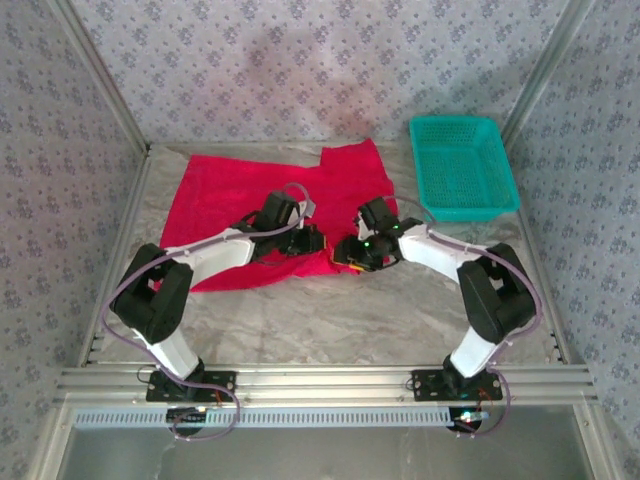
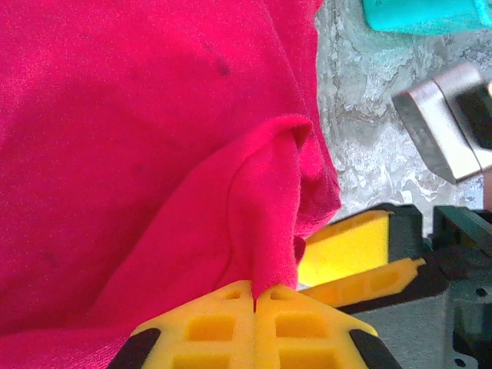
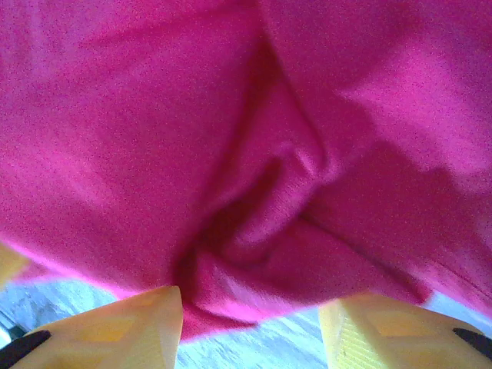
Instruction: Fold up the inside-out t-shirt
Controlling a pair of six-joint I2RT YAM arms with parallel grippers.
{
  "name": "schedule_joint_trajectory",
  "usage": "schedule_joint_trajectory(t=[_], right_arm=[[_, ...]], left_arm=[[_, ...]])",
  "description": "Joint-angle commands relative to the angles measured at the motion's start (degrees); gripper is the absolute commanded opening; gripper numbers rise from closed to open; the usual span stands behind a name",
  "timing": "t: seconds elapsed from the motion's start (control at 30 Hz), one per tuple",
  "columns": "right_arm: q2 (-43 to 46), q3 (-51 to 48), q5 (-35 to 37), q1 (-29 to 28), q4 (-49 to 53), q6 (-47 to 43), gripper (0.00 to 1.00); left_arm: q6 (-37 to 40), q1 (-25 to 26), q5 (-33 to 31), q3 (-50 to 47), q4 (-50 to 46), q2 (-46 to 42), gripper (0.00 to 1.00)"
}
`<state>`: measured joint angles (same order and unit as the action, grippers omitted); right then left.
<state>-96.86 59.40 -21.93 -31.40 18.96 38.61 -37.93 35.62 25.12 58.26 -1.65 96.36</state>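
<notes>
Inside-out t-shirt (image 1: 230, 200) is lying spread and rumpled on the desk (image 1: 330, 320), toward ten o'clock from the middle when I'm looking down from above, with a loose flap reaching up toward twelve. A teal basket (image 1: 462, 170) is sitting well apart from it at two o'clock. Both arms are reaching in to the shirt's near hem at about five o'clock of the cloth, the left tool (image 1: 318, 243) and the right tool (image 1: 350, 252) just beside each other.

Through the left wrist camera, the left tool (image 2: 254, 296) is clenching a raised ridge of red cloth, its yellow pads pressed together with the fold running up out of them toward twelve. The right tool's yellow fingers are showing at four o'clock, just beside the hem.

Through the right wrist camera, the right tool (image 3: 250, 327) is standing released, its fingers apart at seven and five o'clock, with a puckered edge of the shirt hanging between them but not pinched.

I'm judging the shirt light, limp and thin: it is bunching and draping wherever it is lifted, so it will be sagging between grips rather than holding a line. It is not fragile or slippery. The hem and corners are looking like the best places to be taking hold, two points well apart.
</notes>
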Motion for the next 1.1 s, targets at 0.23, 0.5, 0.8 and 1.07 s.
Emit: schedule_joint_trajectory(t=[0.23, 0.5, 0.8, 1.07], right_arm=[[-4.68, 2.0, 4.94, -1.32, 2.8, -0.52, 0.0], [4.49, -13.05, 8.52, -2.67, 2.64, -1.8, 0.0], [5.64, -3.25, 12.58, -6.58, 9.95, -5.9, 0.25], [3.3, 4.9, 14.12, -8.06, 10.33, -11.37, 0.37]], left_arm=[[-5.64, -6.94, 2.24, -0.79, 1.67, -4.27, 0.0], [-7.49, -9.69, 1.69, -1.13, 2.78, -3.45, 0.0], [-9.66, -6.37, 2.34, -3.34, 6.61, -1.4, 0.0], [-9.23, -4.5, 2.59, -2.59, 6.04, 1.02, 0.0]])
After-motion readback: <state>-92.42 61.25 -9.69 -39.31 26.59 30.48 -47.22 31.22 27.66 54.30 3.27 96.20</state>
